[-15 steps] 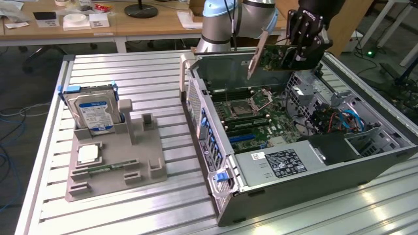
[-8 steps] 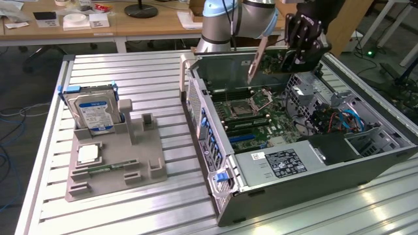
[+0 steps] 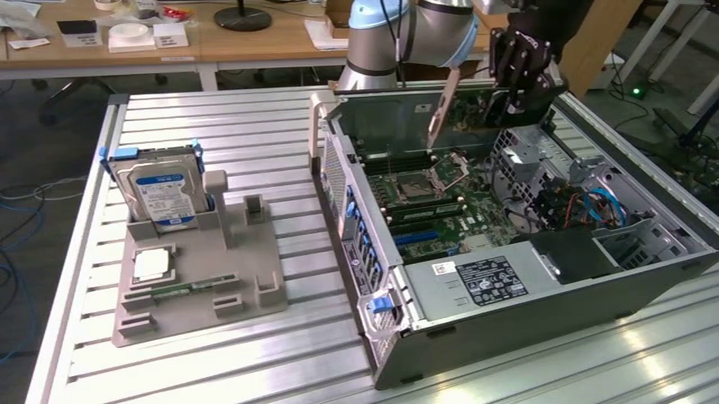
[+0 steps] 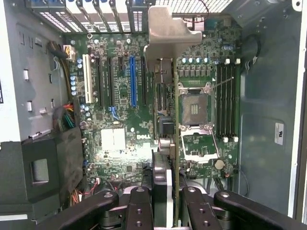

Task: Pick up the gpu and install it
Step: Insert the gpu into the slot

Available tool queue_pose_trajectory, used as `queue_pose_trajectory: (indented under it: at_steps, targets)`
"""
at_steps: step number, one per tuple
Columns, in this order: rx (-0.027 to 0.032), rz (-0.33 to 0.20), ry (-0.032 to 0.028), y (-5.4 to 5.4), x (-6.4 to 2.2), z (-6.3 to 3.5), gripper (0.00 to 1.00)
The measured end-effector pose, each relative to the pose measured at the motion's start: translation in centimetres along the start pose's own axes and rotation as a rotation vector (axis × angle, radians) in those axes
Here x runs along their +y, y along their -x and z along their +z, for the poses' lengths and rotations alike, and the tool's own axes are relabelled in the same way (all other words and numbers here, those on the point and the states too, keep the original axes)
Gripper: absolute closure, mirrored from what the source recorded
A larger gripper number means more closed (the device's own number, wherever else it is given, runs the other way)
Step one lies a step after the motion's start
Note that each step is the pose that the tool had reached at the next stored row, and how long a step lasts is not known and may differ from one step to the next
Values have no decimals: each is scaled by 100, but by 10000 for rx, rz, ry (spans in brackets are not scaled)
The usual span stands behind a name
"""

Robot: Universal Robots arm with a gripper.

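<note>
Slatted aluminium table [image 3: 225,118] is being used as the work surface. Nearest on it, an open PC case [image 3: 540,290] is lying on its side with the motherboard [image 3: 433,210] facing up. Toward the exterior view's left, a grey holder [image 3: 252,252] is carrying a memory stick [image 3: 180,289], a CPU chip [image 3: 151,264] and, behind these, an upright hard drive [image 3: 161,194]. Further back, over the far end of the case, the gpu [image 3: 477,108] is being held in the air by the gripper [image 3: 523,67]. In the wrist view the fingers [image 4: 139,208] are being pressed against both faces of the gpu [image 4: 175,143], so the gripper [image 4: 168,211] is clamped on the card. The card is being seen edge-on with its metal bracket [image 4: 168,33] toward the rear slot openings, and it is running parallel to the blue slot [image 4: 133,81]. It is appearing between that slot and the CPU socket [image 4: 195,112], clear of the board. Judged step: pick-up done, card being positioned for install, not seated yet. Seating is judged to call for the card's edge being lined up over a long slot, the bracket matched to a rear opening, then a straight push down. Desks [image 3: 258,46] are being seen in the background.
</note>
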State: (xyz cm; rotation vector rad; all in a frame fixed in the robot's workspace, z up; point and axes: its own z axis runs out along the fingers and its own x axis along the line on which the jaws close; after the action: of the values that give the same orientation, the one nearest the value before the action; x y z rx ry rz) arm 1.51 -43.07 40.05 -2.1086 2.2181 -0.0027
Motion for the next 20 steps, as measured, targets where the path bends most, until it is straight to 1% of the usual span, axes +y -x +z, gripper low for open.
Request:
queue_pose_trajectory:
  at_steps: [10,13,20]
  targets:
    - [-4,-52,-3,-9,127,51,72]
    - [-4,-68,-2,-13,161,85,72]
    - [-12,-125,2,-22,171,206,72]
